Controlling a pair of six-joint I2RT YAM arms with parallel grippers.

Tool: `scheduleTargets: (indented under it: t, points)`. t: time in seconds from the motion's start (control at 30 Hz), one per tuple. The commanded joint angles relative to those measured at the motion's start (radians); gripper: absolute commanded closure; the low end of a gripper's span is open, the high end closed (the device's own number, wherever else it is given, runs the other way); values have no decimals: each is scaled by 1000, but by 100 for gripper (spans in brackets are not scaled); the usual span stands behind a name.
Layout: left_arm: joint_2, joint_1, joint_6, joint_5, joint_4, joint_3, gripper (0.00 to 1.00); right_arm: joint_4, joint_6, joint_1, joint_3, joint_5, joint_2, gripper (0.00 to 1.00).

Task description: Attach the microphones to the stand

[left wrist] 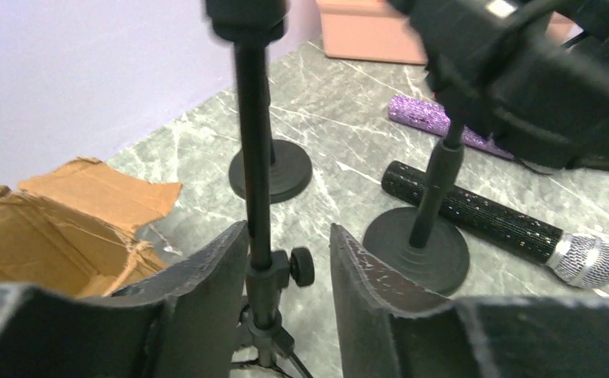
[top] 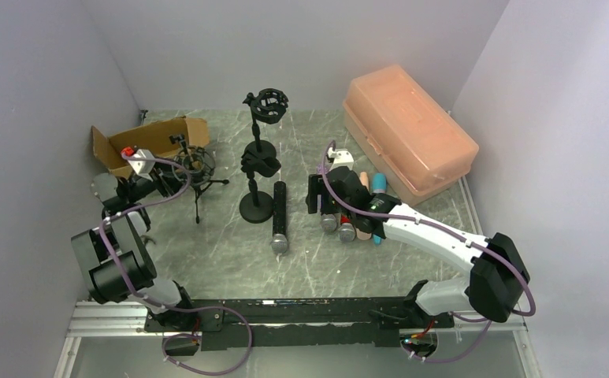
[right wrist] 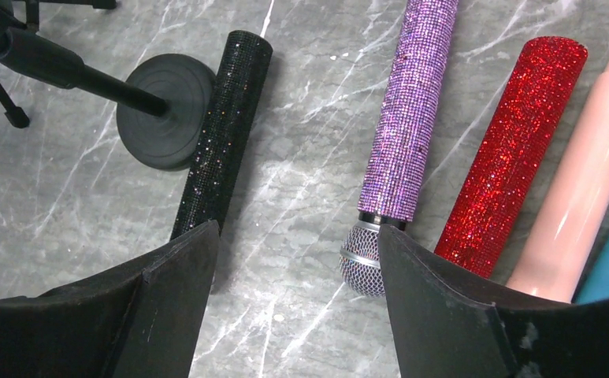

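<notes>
Purple microphone (right wrist: 407, 118) is a glittery cylinder, silver mesh-headed.

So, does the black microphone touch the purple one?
Apart. The right wrist view shows bare table between the black microphone and the purple microphone along their whole visible length.

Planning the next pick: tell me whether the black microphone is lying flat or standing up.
Lying flat: the black microphone rests on the table beside the stand base.

Left gripper (left wrist: 285, 276) has its jaws apart around a thin black metal stand pole (left wrist: 254, 142). A glittery black microphone with a silver mesh head (left wrist: 482, 220) lies just right of a round black stand base (left wrist: 443, 264), with a glittery purple microphone (left wrist: 425, 116) farther right.
</notes>
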Motion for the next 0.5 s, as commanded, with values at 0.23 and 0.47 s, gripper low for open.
scheduleTargets:
  t: [0.23,0.47]
  points:
    - [-114,-16,-29,-53,-100,-71,74,21,12,-10,13,10,-32,25]
    - [-21,-16,-147,-107,46,-17,64,4,5,-8,62,9,-39,25]
